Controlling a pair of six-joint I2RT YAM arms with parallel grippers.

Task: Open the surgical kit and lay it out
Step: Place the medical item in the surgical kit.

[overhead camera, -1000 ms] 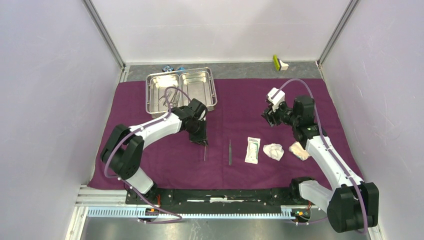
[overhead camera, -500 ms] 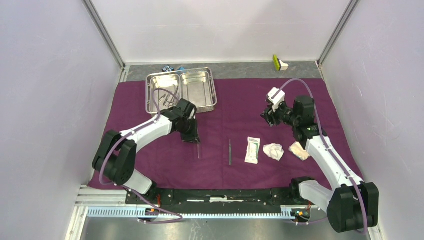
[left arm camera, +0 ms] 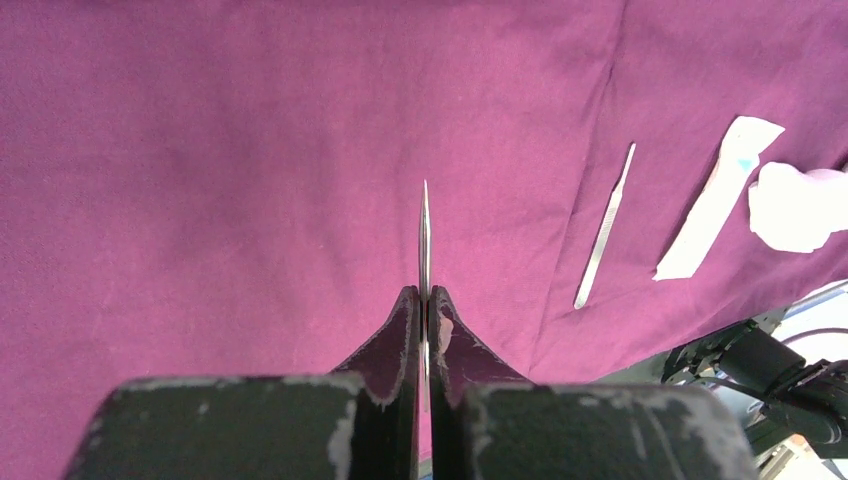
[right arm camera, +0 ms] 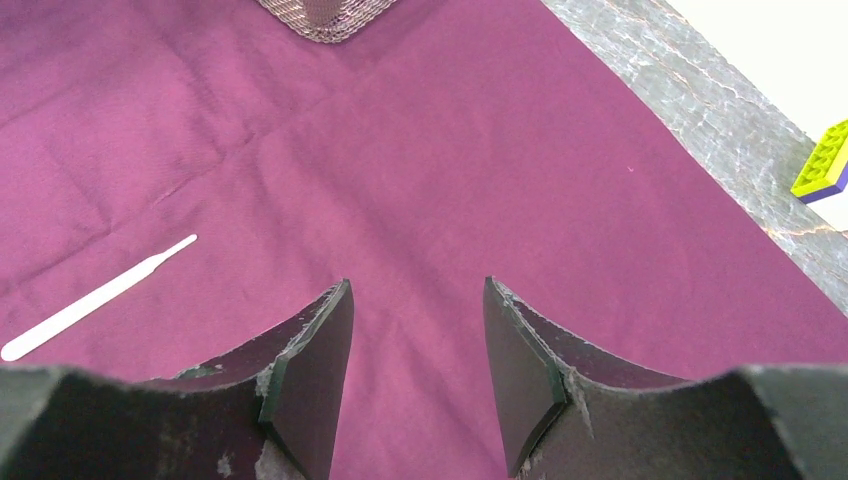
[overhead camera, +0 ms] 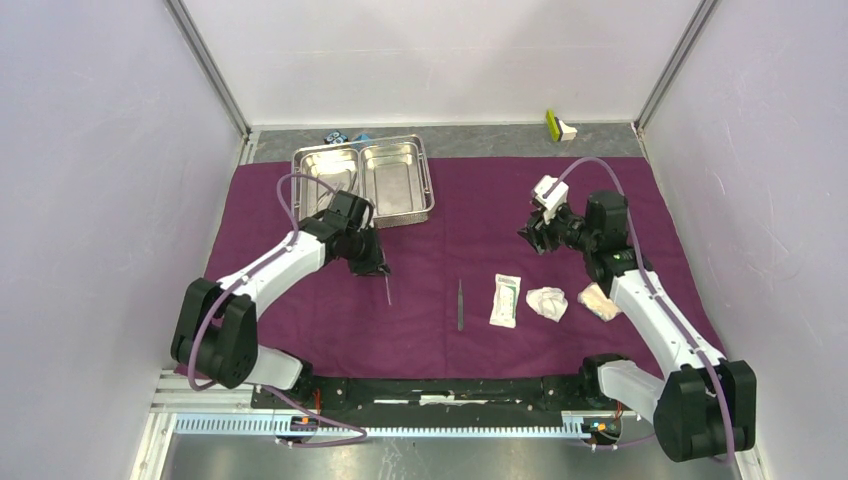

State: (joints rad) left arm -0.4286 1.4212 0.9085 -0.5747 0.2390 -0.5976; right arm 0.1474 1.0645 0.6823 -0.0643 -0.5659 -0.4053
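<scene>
The purple cloth wrap (overhead camera: pixel 460 215) lies spread flat on the table. The steel tray (overhead camera: pixel 362 147) stands at its back left. My left gripper (overhead camera: pixel 374 264) is shut on slim pointed tweezers (overhead camera: pixel 387 290), held just above the cloth in front of the tray; in the left wrist view the tweezers (left arm camera: pixel 424 235) stick out forward from the gripper (left arm camera: pixel 425 292). A slim metal scalpel handle, the white sealed packet (overhead camera: pixel 506 300) and two gauze wads (overhead camera: pixel 547 302) lie in a row on the cloth. My right gripper (overhead camera: pixel 530 236) hovers open and empty above the cloth behind them.
A small blue block (overhead camera: pixel 362 136) and a black-and-blue object (overhead camera: pixel 335 137) sit behind the tray. A yellow-green brick (overhead camera: pixel 553 124) lies at the back right on the grey table. The right wrist view shows the tray corner (right arm camera: pixel 320 15) and the scalpel handle.
My left gripper has moved left and slightly back along the cloth, carrying the tweezers away from the scalpel handle. The right arm has barely moved.
</scene>
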